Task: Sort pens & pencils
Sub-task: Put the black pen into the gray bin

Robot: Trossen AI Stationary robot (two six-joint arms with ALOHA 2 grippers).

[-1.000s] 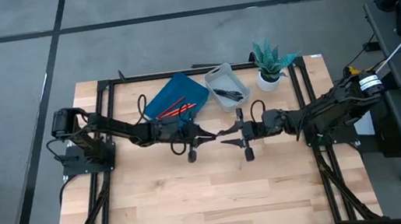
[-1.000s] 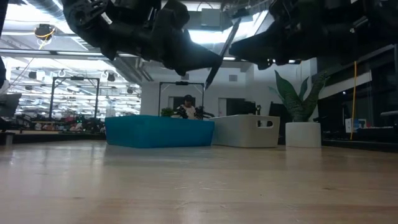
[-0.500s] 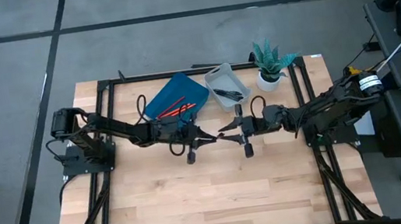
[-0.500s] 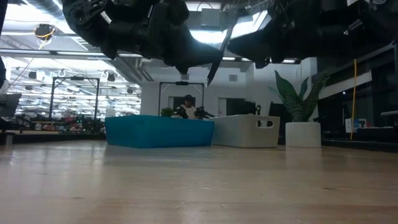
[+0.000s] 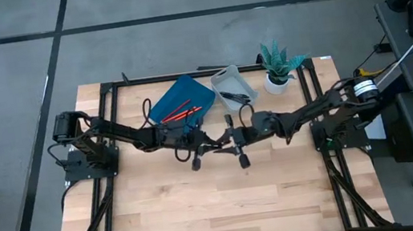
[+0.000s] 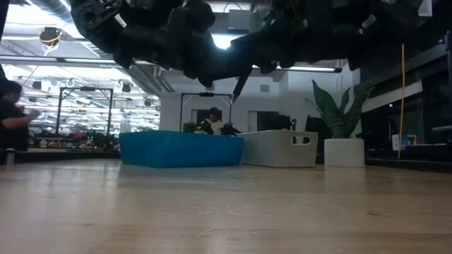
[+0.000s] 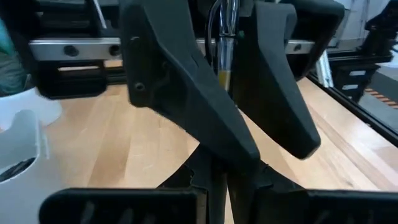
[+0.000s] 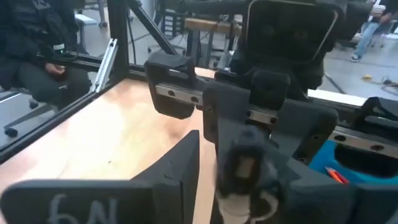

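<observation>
My left gripper (image 5: pixel 210 144) and my right gripper (image 5: pixel 226 139) meet tip to tip above the middle of the table. The left one is shut on a black pen (image 6: pixel 238 86), whose lower end sticks out slanting below the dark fingers in the low view. The right gripper (image 6: pixel 272 49) is open and stands at the pen's upper part, which it hides. Red and orange pencils (image 5: pixel 182 111) lie in the blue tray (image 5: pixel 187 92). Other black pens (image 5: pixel 236 95) lie in the white bin (image 5: pixel 222 79). My left gripper pinches the black pen between its two fingers, with the lower end (image 6: pixel 236 90) hanging slanted below them, lifted well clear of the table. The place of contact is hidden by the two grippers. My right gripper: I cannot tell whether its fingers touch the pen.
A potted plant (image 5: pixel 277 69) stands at the far right, beside the white bin. The tray and the bin sit along the far edge. Bare wooden table (image 5: pixel 219 203) stretches toward the near edge. People show in the room beyond the table.
My right gripper has moved toward the table's left, closing the gap to my left gripper until their tips overlap. The pen's upper part, plain in the low view before, is now covered by the right gripper. The left gripper and pen have stayed put.
</observation>
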